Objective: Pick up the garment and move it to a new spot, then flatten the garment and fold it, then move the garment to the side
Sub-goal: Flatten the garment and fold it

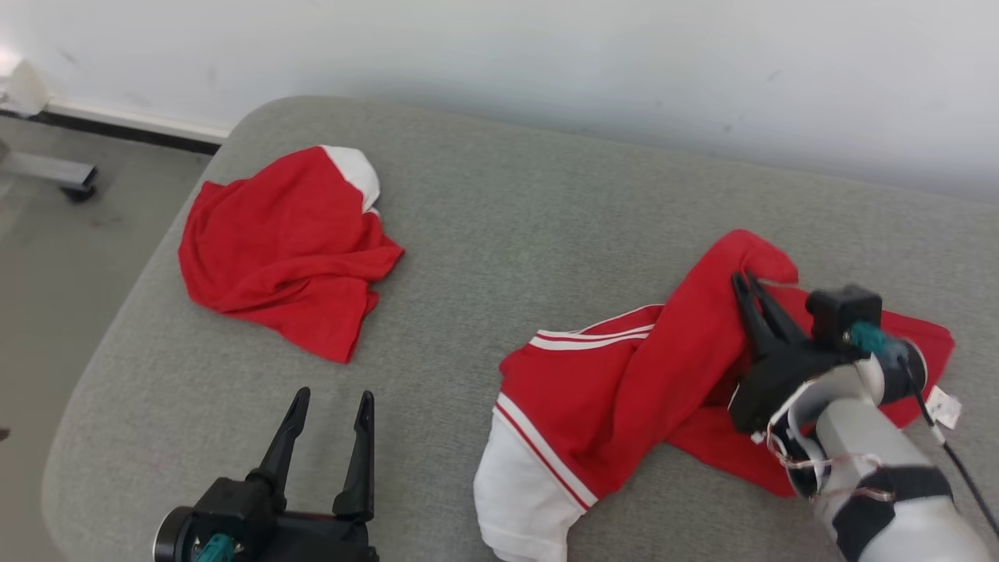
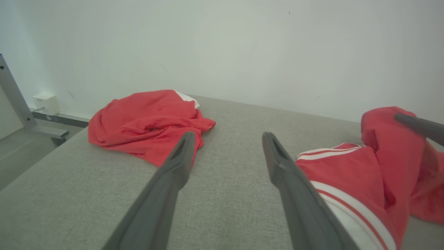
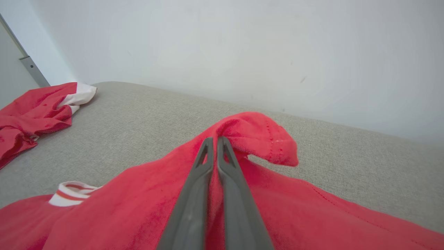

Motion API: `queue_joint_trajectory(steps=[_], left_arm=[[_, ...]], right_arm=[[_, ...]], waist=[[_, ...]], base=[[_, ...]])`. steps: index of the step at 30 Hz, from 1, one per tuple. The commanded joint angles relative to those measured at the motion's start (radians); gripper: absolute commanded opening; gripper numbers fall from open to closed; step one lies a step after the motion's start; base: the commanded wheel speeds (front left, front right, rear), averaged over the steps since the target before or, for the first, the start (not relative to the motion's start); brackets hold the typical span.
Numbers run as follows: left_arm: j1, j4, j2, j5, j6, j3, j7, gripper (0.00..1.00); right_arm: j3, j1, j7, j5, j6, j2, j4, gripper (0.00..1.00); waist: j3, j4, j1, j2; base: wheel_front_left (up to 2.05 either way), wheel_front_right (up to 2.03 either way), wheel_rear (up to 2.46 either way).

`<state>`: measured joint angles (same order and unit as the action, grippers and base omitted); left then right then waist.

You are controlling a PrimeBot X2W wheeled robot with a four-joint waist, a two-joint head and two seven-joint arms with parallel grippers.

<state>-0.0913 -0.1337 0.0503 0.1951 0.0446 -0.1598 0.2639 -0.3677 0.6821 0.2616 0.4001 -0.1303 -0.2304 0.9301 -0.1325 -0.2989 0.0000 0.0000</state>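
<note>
The head view looks forward and down from high above the grey cushion, far enough back to take in most of it, with the white wall across 12 o'clock. The left wrist view sits low, nearly level with the cushion, facing that wall along the left gripper — the red shirt at 10 o'clock, the garment at 3 o'clock. The right wrist view is the nearest — the right gripper lies against the garment, the shirt at 9 o'clock. All three views share cushion, wall and both red pieces.
</note>
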Motion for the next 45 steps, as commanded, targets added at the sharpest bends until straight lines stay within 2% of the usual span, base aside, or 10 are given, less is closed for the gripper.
queue_joint_trajectory(steps=[1,8,16,19,25,26,27,28,37,45], left_arm=[[0.015,-0.004,0.000,-0.002,0.002,0.007,0.001,1.00],[0.043,-0.012,0.001,-0.007,0.012,0.038,0.001,1.00],[0.059,-0.013,0.000,-0.004,0.012,0.039,0.001,1.00],[0.061,-0.014,0.000,-0.006,0.012,0.043,0.001,1.00],[0.057,-0.021,0.001,-0.011,0.020,0.047,0.001,1.00],[0.056,-0.021,0.000,-0.012,0.022,0.049,0.001,1.00],[0.056,-0.021,0.000,-0.013,0.023,0.052,0.001,1.00],[0.056,-0.020,0.001,-0.015,0.024,0.056,0.001,1.00],[0.071,-0.010,0.000,-0.036,0.032,0.089,0.001,1.00],[0.035,-0.015,0.003,-0.073,0.052,0.097,0.001,1.00]], right_arm=[[0.011,-0.056,0.004,-0.011,-0.001,-0.006,-0.047,0.00],[0.067,-0.299,0.005,-0.062,-0.001,-0.016,-0.360,0.00],[0.221,-0.557,0.005,-0.101,-0.001,0.008,-0.621,0.00],[0.277,-0.651,0.005,-0.100,-0.001,0.028,-0.666,0.00],[0.346,-0.769,0.005,-0.090,-0.001,0.068,-0.645,0.00],[0.355,-0.778,0.005,-0.097,-0.001,0.075,-0.644,0.02],[0.359,-0.781,0.005,-0.105,-0.001,0.083,-0.649,0.80],[0.368,-0.782,0.005,-0.106,-0.001,0.091,-0.655,1.00],[0.397,-0.763,0.003,-0.157,-0.001,0.104,-0.787,1.00],[0.340,-0.757,0.003,-0.199,-0.001,0.123,-0.850,1.00]], waist=[[0.031,0.048,0.0000,0.0000],[0.071,0.148,0.0000,0.0000],[0.081,0.218,0.0000,0.0000],[0.080,0.234,0.0000,0.0000],[0.077,0.237,0.0000,0.0000],[0.077,0.237,0.0000,0.0000],[0.078,0.238,0.0000,0.0000],[0.079,0.240,0.0000,0.0000],[0.097,0.248,0.0000,0.0000],[0.096,0.275,0.0000,0.0000]], base=[[0.00,0.00,0.00],[0.00,0.00,0.00],[0.00,0.00,0.00],[0.00,0.00,0.00],[0.00,0.00,0.00],[0.00,0.00,0.00],[0.00,0.00,0.00],[0.00,0.00,0.00],[0.00,0.00,0.00],[0.00,0.00,0.00]])
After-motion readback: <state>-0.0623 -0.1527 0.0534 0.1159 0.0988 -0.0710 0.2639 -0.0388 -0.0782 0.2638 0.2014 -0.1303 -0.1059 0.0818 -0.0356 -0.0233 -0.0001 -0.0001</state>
